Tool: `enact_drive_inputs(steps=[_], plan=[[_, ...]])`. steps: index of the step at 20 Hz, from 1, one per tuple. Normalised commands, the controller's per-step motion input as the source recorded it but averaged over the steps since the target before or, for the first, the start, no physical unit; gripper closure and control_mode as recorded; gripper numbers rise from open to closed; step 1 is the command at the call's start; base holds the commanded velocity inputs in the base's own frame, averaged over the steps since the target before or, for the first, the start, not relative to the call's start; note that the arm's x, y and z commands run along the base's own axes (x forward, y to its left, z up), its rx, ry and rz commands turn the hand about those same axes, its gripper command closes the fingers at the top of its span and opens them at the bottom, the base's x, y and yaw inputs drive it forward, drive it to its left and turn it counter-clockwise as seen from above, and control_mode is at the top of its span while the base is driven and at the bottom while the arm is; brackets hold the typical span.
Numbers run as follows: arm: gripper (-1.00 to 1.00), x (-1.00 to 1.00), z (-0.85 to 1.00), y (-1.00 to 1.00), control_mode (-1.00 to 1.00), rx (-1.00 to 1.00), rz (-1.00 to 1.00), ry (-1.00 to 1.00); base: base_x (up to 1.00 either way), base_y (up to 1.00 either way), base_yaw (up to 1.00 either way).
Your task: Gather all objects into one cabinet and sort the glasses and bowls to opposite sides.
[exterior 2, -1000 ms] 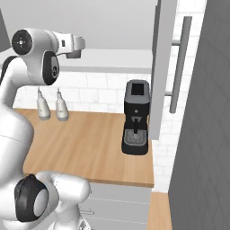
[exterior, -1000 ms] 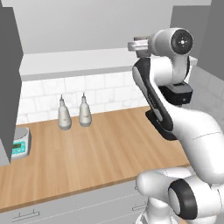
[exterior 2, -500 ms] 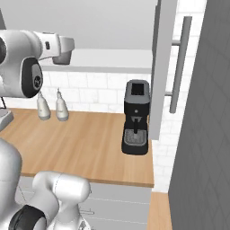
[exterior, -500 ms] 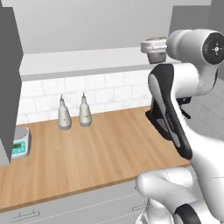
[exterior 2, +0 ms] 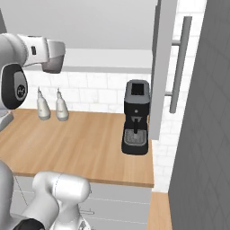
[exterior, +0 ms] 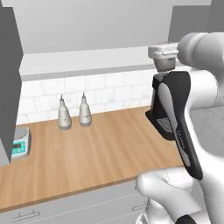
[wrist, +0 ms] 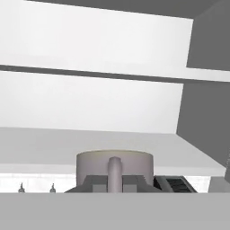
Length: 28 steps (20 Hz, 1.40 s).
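Note:
My gripper [exterior: 165, 58] is shut on a small grey cup [exterior: 165, 65] with a handle, and holds it up in front of the right part of the open cabinet. The cabinet's long white shelf board [exterior: 87, 61] lies level with the cup. In the hand view the cup [wrist: 114, 167] sits between my dark fingertips [wrist: 92, 183], its handle facing the camera, with the shelf board [wrist: 40, 143] and the pale back wall right behind it. From the right base view the gripper [exterior 2: 54, 60] and the cup [exterior 2: 55, 67] hang at the upper left.
Two pale bottles [exterior: 64, 116] [exterior: 84, 113] stand at the tiled wall on the wooden counter [exterior: 96, 153], and a small scale [exterior: 19, 146] at its left end. A black coffee machine [exterior 2: 136, 117] stands at the right, beside the open grey cabinet door [exterior 2: 160, 67].
The hand with the grey cup has shifted right in the left base view and left in the right base view. The arm's elbow has swung closer to the cameras.

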Motion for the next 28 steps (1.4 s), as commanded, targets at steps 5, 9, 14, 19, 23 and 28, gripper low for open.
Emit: enact_drive_inputs(steps=[5,9,14,19,23,28], plan=[[1.0,-0.51,0.0,0.0,-1.0,0.0,0.01,-0.1,0.0,0.0,0.0],[1.0,0.0,0.0,0.0,1.0,0.0,0.0,0.0,-0.97,-0.06,0.06],[1.0,0.0,0.0,0.0,1.0,0.0,0.0,0.0,-1.0,-0.06,0.19],[1.0,0.0,0.0,0.0,1.0,0.0,0.0,0.0,-0.67,0.06,0.4],[1.0,0.0,0.0,0.0,1.0,0.0,0.0,0.0,-0.44,0.34,0.34],[1.0,0.0,0.0,0.0,1.0,0.0,0.0,0.0,-0.3,0.58,0.33]])
